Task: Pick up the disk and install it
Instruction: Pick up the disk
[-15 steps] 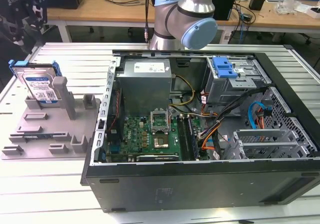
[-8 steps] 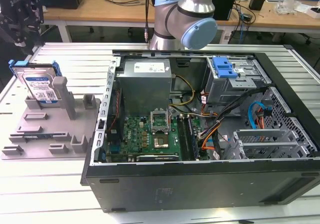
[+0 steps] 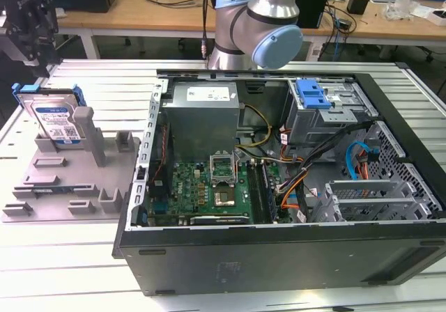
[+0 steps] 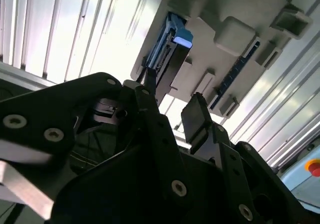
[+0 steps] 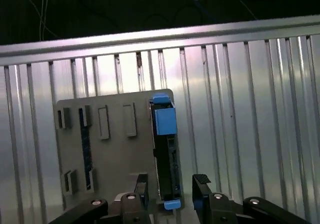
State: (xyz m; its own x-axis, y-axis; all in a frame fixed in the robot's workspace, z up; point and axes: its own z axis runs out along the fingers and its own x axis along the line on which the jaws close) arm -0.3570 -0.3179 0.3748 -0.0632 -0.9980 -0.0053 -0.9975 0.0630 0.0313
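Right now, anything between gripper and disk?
Nothing. In the first wrist view the open gripper hovers over the disk in its grey holder; gap bare.

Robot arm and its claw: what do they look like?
The arm is silver-grey tubing with rounded light-blue joint caps. The gripper is black, its linked bars studded with silver screws, ending in two dark fingers.

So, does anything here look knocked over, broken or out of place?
Nothing stands out. The disk stands on edge, but it is slotted squarely into its grey holder, not toppled. The computer case lies open, with nothing spilled around it. The open gripper hangs over the disk without touching it.
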